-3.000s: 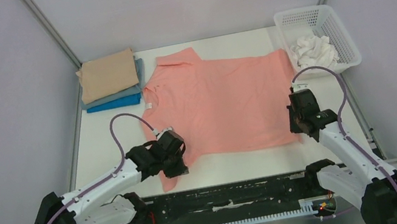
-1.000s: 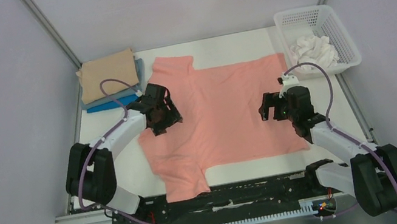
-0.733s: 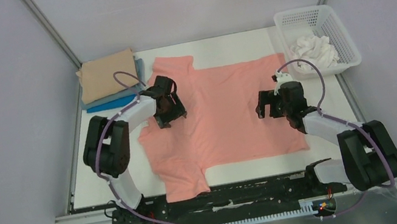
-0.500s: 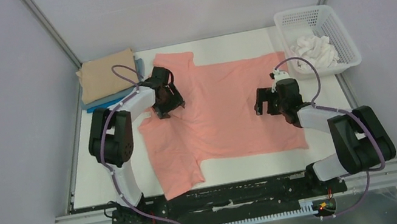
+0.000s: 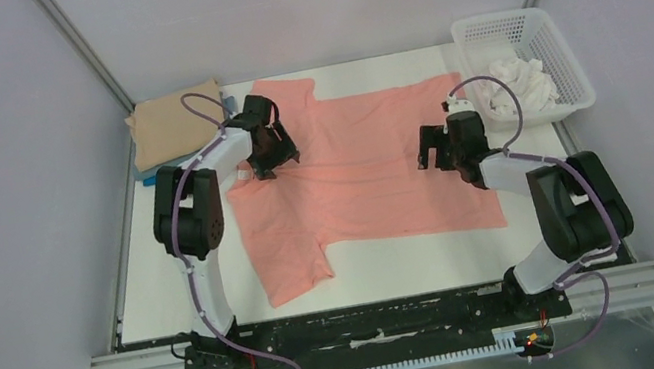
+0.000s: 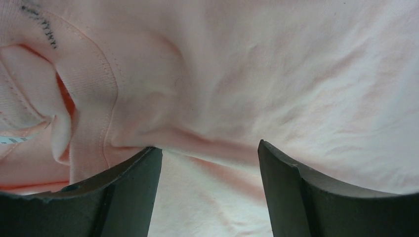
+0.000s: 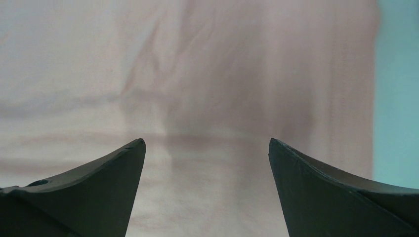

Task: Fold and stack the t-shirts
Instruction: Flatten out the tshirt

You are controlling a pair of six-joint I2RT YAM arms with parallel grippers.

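The salmon-pink t-shirt (image 5: 372, 176) lies spread on the white counter (image 5: 400, 273) in the top view, collar to the left and one sleeve reaching toward the near edge. At the far left corner sits the folded stack (image 5: 171, 126), tan on top. The left tool (image 5: 265, 167) is down at the collar end, and the right tool (image 5: 432, 151) is on the shirt near its hem. A mesh basket (image 5: 503, 23) at the far right holds white cloth (image 5: 518, 82).

Left wrist view: the left tool (image 6: 210, 150) is spread wide with its fingers on the salmon-pink t-shirt (image 6: 272, 74) – the ribbed neckband (image 6: 91, 98) curls just to one side.

Right wrist view: the right tool (image 7: 207, 143) is likewise spread (nothing pinched) over smooth, faintly creased salmon-pink t-shirt (image 7: 197, 74) – bare counter (image 7: 398, 89) shows past the fabric's edge.
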